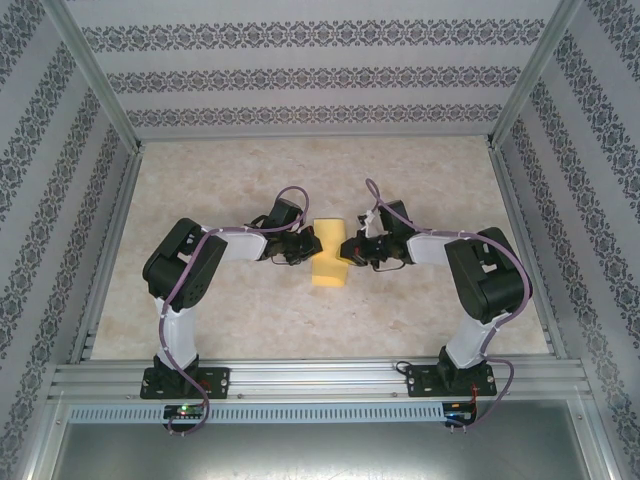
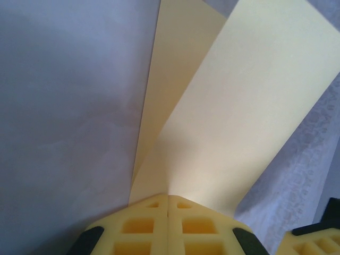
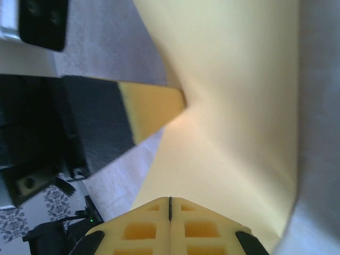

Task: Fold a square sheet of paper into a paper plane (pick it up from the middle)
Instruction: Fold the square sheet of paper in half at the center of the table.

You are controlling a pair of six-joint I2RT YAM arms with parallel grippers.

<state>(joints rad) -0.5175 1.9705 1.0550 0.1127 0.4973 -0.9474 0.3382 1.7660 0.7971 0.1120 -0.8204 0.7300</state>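
Observation:
The square sheet of paper [image 1: 328, 252] is yellow and lies bent between my two grippers on the middle of the table. My left gripper [image 1: 305, 243] is shut on the sheet's left edge. In the left wrist view its yellow pads meet at the paper [image 2: 234, 117], which fans away from the left gripper [image 2: 169, 197] in two layers. My right gripper [image 1: 352, 248] is shut on the opposite edge. In the right wrist view the sheet [image 3: 239, 106] rises from the right gripper [image 3: 170, 201], and the left gripper's fingertip [image 3: 154, 109] presses on the far side.
The beige tabletop [image 1: 300, 170] is boxed in by aluminium rails [image 1: 310, 378] at the near edge and patterned walls [image 1: 300, 75] at the back and sides. Both arm bases [image 1: 185, 378] stand on the near rail.

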